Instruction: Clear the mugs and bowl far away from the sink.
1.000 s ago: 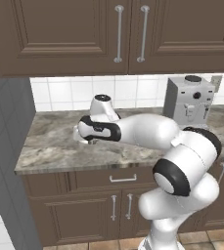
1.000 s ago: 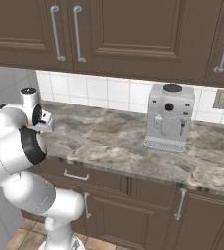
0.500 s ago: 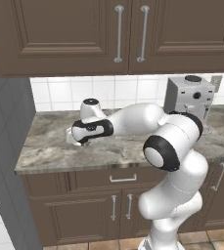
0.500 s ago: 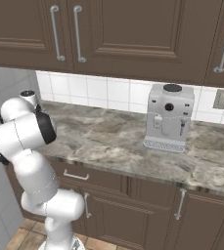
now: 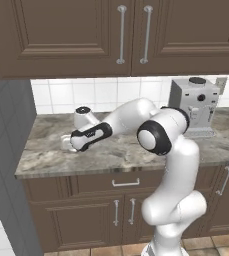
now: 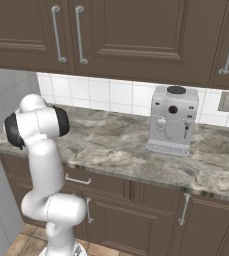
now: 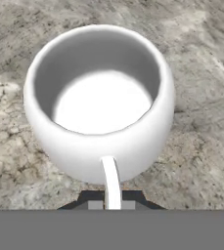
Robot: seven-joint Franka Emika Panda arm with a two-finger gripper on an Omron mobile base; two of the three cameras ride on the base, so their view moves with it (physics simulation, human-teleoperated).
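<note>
A glossy white mug (image 7: 100, 102) stands upright with its open mouth facing the hand view and its thin handle (image 7: 111, 183) pointing at the hand. My gripper (image 7: 112, 201) is shut on that handle. In the left base view the gripper (image 5: 72, 143) holds the mug (image 5: 66, 142) low over the left end of the marble counter (image 5: 116, 152), and I cannot tell whether the mug touches the stone. The arm reaches left across the counter. The bowl and the sink are out of view.
A grey coffee machine (image 5: 193, 105) (image 6: 172, 120) stands at the back of the counter, right of the arm. A grey wall (image 5: 6, 165) closes off the counter's left end. Dark cabinets (image 5: 121, 35) hang above.
The arm has swung left along the counter, carrying the white mug toward the left end. The gripper stayed shut.
</note>
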